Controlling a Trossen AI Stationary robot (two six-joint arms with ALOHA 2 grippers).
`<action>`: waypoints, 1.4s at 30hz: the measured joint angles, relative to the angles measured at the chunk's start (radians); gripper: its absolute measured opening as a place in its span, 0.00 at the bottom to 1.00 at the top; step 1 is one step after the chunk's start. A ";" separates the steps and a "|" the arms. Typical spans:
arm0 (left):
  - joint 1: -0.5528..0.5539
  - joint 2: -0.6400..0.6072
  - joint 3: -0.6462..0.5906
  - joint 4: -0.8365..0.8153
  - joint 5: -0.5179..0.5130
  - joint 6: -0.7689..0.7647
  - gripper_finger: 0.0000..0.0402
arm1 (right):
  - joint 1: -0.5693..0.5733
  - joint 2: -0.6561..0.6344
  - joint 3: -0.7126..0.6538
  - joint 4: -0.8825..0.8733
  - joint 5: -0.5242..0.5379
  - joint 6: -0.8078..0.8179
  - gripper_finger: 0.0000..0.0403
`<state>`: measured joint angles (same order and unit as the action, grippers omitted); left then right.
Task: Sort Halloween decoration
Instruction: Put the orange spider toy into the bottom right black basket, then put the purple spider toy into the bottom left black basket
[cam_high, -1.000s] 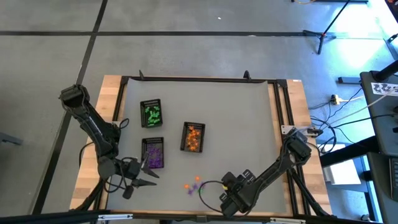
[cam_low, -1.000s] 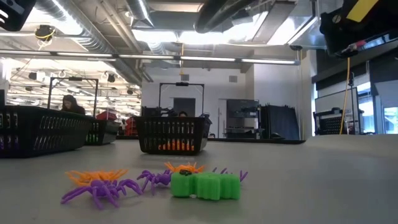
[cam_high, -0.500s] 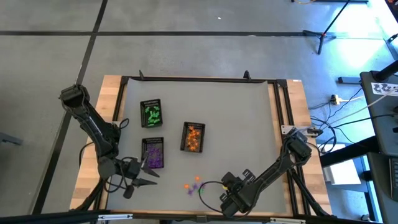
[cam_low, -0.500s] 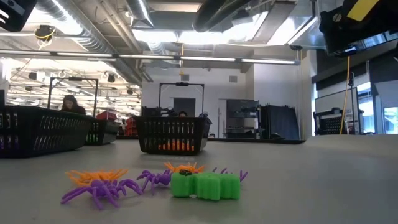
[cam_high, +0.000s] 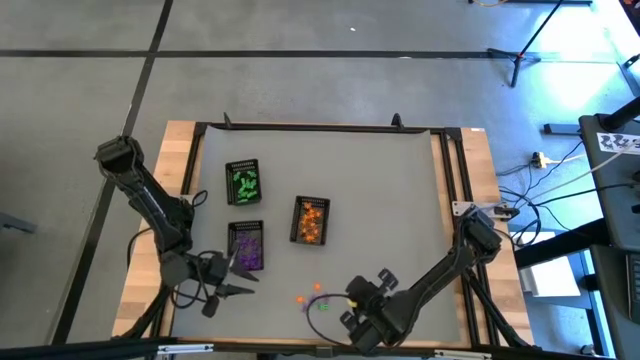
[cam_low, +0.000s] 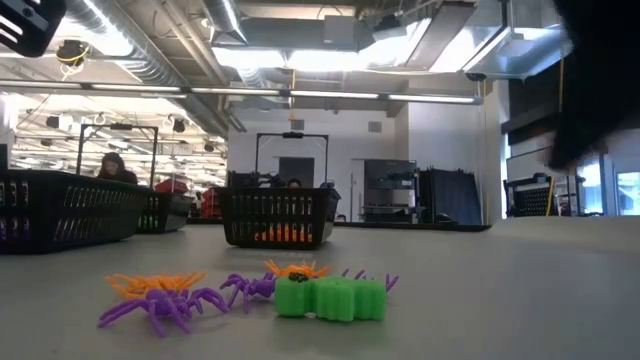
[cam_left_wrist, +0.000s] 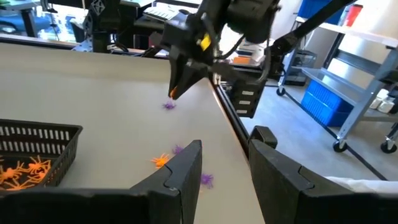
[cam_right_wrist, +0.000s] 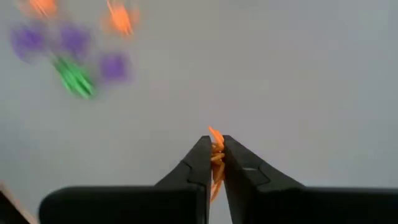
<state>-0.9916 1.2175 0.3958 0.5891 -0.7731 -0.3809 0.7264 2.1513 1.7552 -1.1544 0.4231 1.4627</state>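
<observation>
We see our right gripper lifted off the table near its front edge, its two dark fingers pinched together on a small orange trinket that sticks out between the tips. The left wrist view shows the same gripper from across the table, pointing down with a speck of orange at its tip, above a purple spider lying on the grey surface.

Below and beside it the loose Halloween decoration lies in a small cluster near the front middle of the table. At table height we make out an orange spider, a purple spider in front of it, another purple one just beside a green block-shaped piece, and a second orange spider behind the green piece.

Our left gripper waits at the front left of the table, just in front of the tray of purple pieces, with its fingers apart and nothing between them.

Three black mesh trays stand further back: the tray of green pieces at the left rear, the purple one in front of it, and the tray of orange pieces toward the middle. A person shows far off in the room beyond.
</observation>
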 joint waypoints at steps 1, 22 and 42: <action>0.004 0.000 0.000 -0.003 0.001 0.000 0.31 | -0.006 0.000 0.015 0.001 0.032 -0.010 0.08; 0.034 0.000 0.000 -0.035 0.022 -0.002 0.31 | -0.462 0.000 0.046 0.406 0.047 -0.567 0.08; 0.033 0.000 0.000 -0.038 0.061 -0.010 0.31 | -0.413 -0.037 0.047 0.075 -0.374 -0.455 0.32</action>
<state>-0.9585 1.2171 0.3958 0.5511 -0.7116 -0.3908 0.3133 2.1140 1.8019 -1.0797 0.0493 1.0076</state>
